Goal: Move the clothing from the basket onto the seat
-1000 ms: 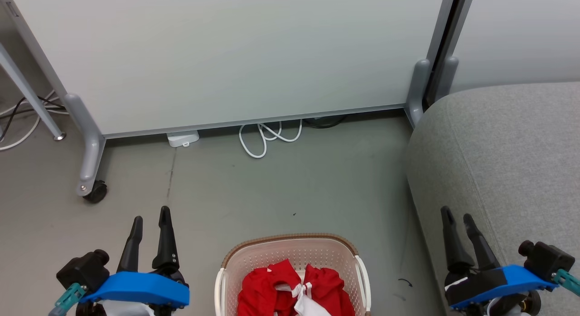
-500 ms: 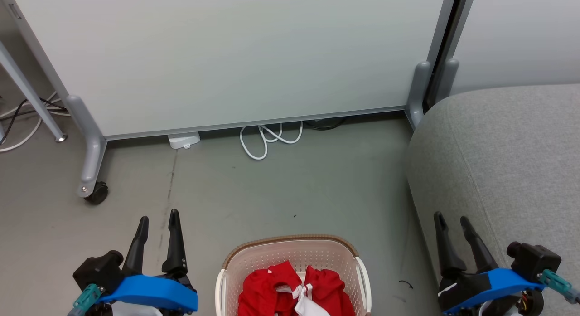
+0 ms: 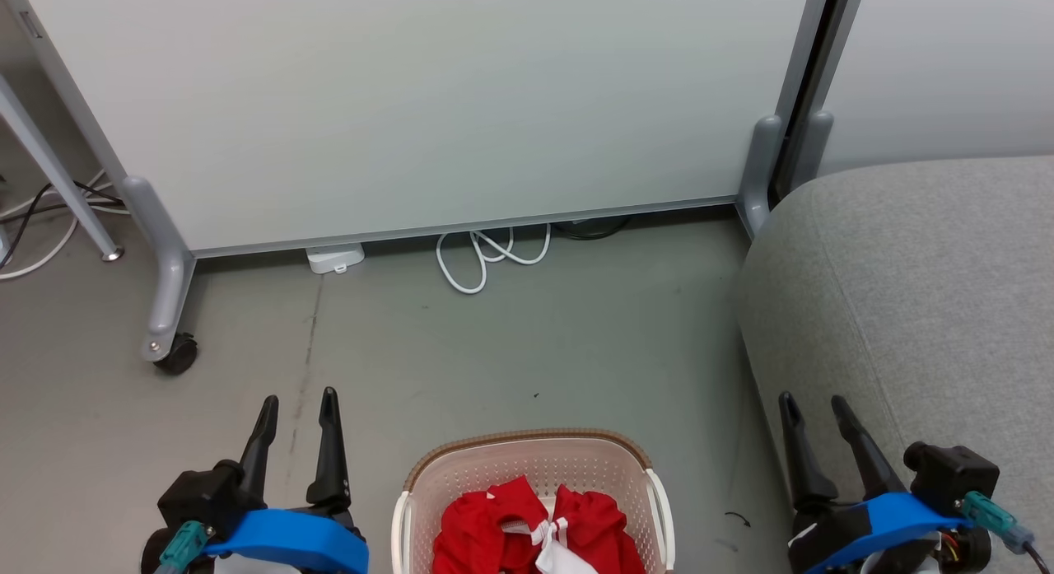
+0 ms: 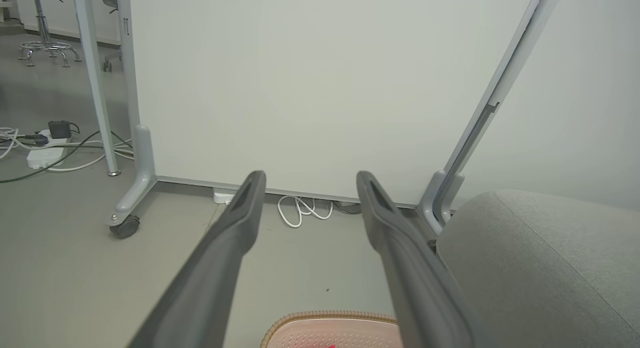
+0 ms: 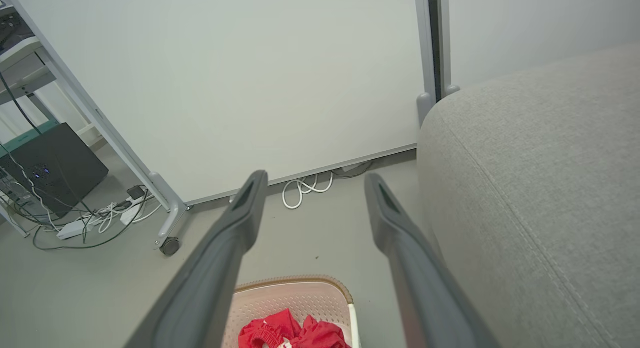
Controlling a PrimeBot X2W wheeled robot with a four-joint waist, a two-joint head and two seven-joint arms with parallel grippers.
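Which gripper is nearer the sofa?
Right. The right gripper is open at the sofa edge; the left gripper, also open, is on the far side of the basket from it.

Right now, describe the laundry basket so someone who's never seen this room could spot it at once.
Find the big grey sofa on the right; on the floor to its left sits the basket. It is cream plastic with perforated sides and a brown rim, holding bright red clothing.
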